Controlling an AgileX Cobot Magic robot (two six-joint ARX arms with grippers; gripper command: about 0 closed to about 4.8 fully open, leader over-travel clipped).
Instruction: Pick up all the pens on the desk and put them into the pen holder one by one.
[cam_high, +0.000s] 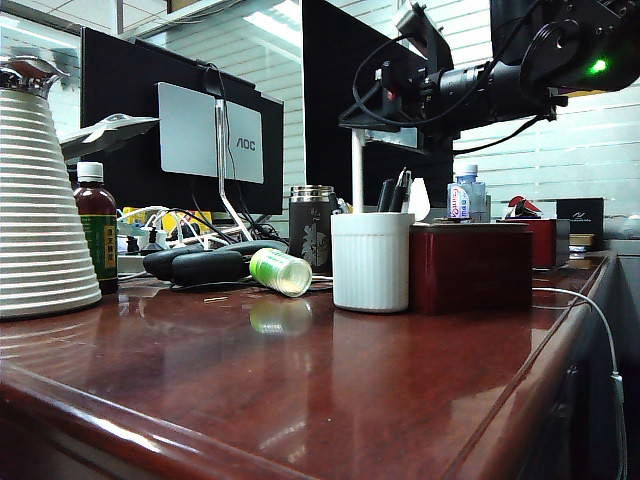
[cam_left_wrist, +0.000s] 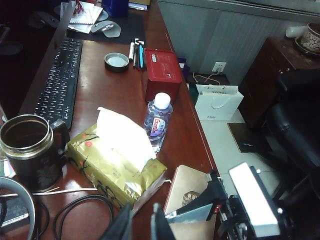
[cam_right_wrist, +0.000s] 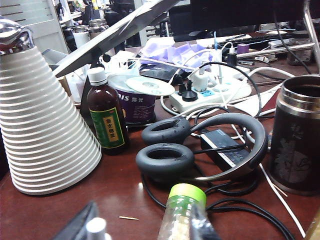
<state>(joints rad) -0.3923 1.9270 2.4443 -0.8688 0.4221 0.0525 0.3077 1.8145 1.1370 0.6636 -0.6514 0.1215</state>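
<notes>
The white ribbed pen holder (cam_high: 371, 262) stands on the reddish-brown desk (cam_high: 300, 400) beside a dark red box (cam_high: 470, 268). A white pen (cam_high: 357, 170) stands upright in it, its top just under my right gripper (cam_high: 362, 122). Dark pens (cam_high: 396, 193) also stick out of the holder. In the right wrist view my right gripper (cam_right_wrist: 142, 220) is open, jaws wide apart, and the white pen's end (cam_right_wrist: 96, 227) sits beside one finger. My left gripper (cam_left_wrist: 142, 220) hovers over the desk near a gold tissue pack (cam_left_wrist: 115, 162), with a narrow gap between its fingers and nothing in it.
A green-capped bottle (cam_high: 281, 271) lies by headphones (cam_right_wrist: 200, 145). A big ribbed white jug (cam_high: 35, 215), brown medicine bottle (cam_high: 97, 228), dark mug (cam_high: 312, 228), power strip (cam_right_wrist: 210, 92) and cables crowd the back. In the left wrist view several pens (cam_left_wrist: 136, 52) lie just left of the red box (cam_left_wrist: 162, 75).
</notes>
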